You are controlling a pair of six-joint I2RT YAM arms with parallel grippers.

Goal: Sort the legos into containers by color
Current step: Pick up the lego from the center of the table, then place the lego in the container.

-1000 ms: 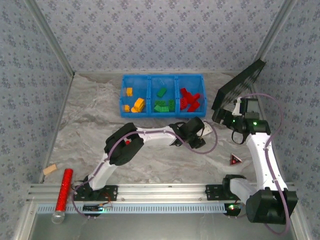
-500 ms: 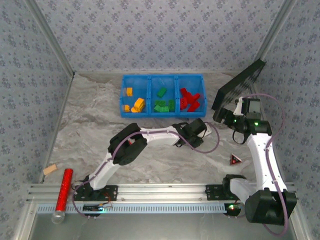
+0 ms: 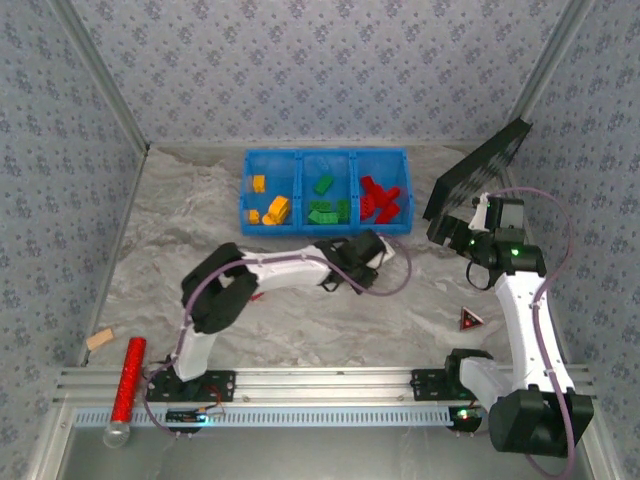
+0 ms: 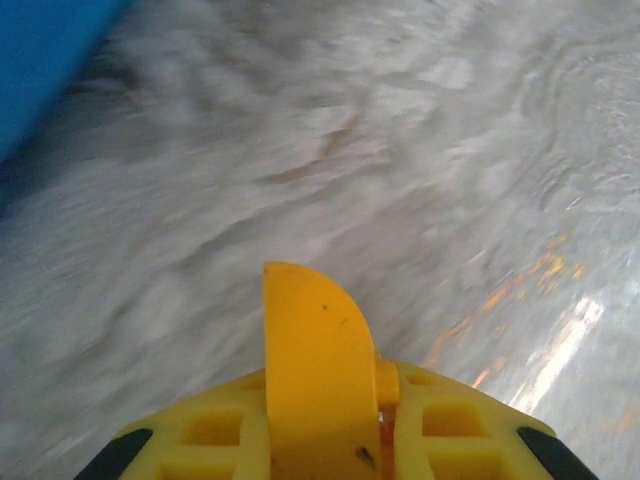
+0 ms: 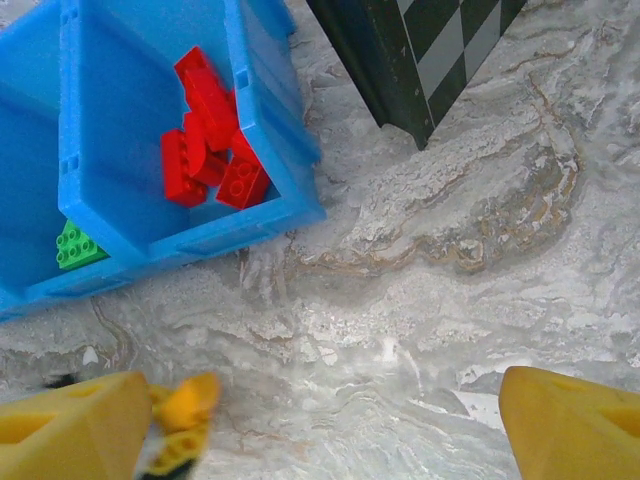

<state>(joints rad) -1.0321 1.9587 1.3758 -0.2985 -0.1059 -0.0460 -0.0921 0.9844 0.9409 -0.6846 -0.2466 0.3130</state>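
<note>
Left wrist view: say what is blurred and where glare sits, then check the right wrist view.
Left wrist view: the marble table and blue tray corner are smeared, a glare streak lies lower right, the left pincer looks sharper. Right wrist view: crisp on the red legos and tray wall.

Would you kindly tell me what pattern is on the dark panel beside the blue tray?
The panel shows a black-and-grey checkerboard, clearest in the right wrist view.

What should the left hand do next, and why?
Probably lift the left hand and swing it toward the left compartment of the tray, where the yellow bricks lie: it is shut just in front of the tray, with an orange sliver between its fingers, possibly a brick.
</note>
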